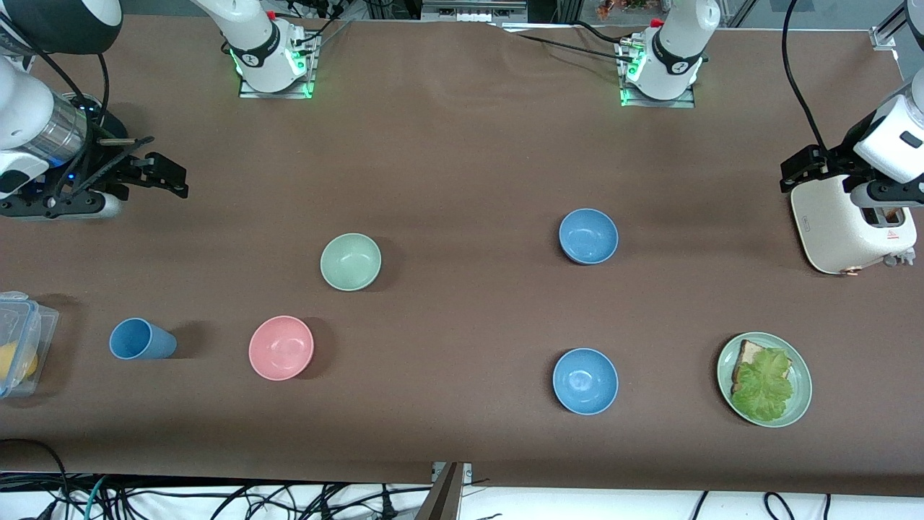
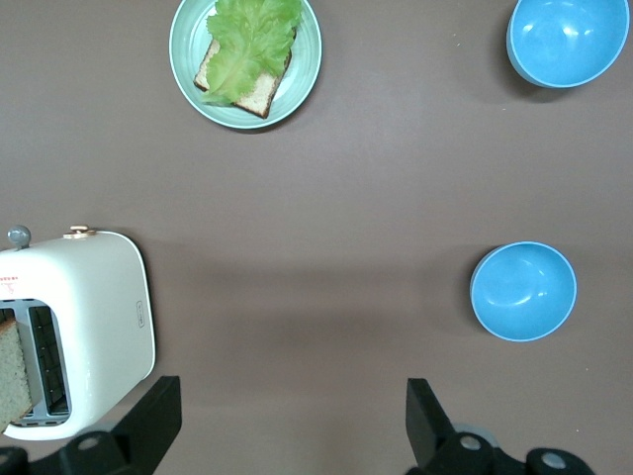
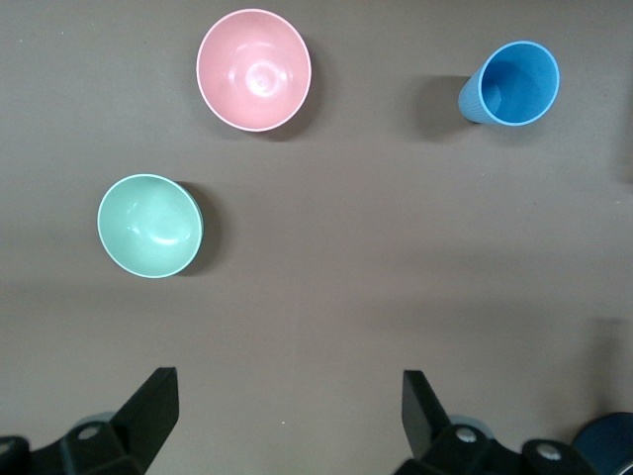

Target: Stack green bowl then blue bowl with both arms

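Note:
The pale mint-green bowl (image 1: 351, 261) sits upright on the brown table, toward the right arm's end; it also shows in the right wrist view (image 3: 149, 225). The soft greyish-blue bowl (image 1: 588, 236) sits toward the left arm's end and shows in the left wrist view (image 2: 523, 291). Both bowls are empty. My right gripper (image 1: 170, 179) hangs open and empty over bare table at its end, apart from the green bowl, as its wrist view (image 3: 287, 386) shows. My left gripper (image 1: 794, 173) is open and empty beside the toaster, over bare table in its wrist view (image 2: 292, 394).
A brighter blue bowl (image 1: 585, 380) and a green plate (image 1: 801, 390) with toast and lettuce lie nearer the camera. A pink bowl (image 1: 281, 347) and a blue cup (image 1: 141, 339) lie nearer than the green bowl. A white toaster (image 1: 852, 224) and a clear container (image 1: 22, 339) stand at the table's ends.

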Motion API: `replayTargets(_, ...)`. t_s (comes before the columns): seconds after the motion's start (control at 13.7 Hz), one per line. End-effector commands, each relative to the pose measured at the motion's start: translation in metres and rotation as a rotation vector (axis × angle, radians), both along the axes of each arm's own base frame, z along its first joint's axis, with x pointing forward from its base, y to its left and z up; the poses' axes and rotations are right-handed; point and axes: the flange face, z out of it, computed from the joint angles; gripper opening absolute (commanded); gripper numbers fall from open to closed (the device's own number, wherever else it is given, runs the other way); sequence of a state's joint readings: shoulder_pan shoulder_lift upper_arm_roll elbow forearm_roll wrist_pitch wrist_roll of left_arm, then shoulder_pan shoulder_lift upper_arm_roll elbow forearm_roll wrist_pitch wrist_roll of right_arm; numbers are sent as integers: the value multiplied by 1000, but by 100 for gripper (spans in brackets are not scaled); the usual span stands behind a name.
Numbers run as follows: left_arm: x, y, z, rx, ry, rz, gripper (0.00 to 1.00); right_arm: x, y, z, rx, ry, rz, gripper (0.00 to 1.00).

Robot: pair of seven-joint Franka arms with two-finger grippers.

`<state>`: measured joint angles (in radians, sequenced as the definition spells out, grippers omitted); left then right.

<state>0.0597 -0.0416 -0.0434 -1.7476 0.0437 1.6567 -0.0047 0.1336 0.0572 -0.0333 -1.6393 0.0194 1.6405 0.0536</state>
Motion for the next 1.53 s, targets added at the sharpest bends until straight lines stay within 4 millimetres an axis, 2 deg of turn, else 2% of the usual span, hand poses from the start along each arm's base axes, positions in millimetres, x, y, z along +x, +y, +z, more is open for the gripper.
replayTargets(0.0,4,-2,6,5,5,4,100,-1,-1,2,-19,13,5,100)
replayTargets(0.88,3,0,5,5,19,9,100,2,-1,4,-13,7,3,100)
replayTargets(1.46,3,0,5,5,19,8,100,4,-10,0,-13,15,-10,100)
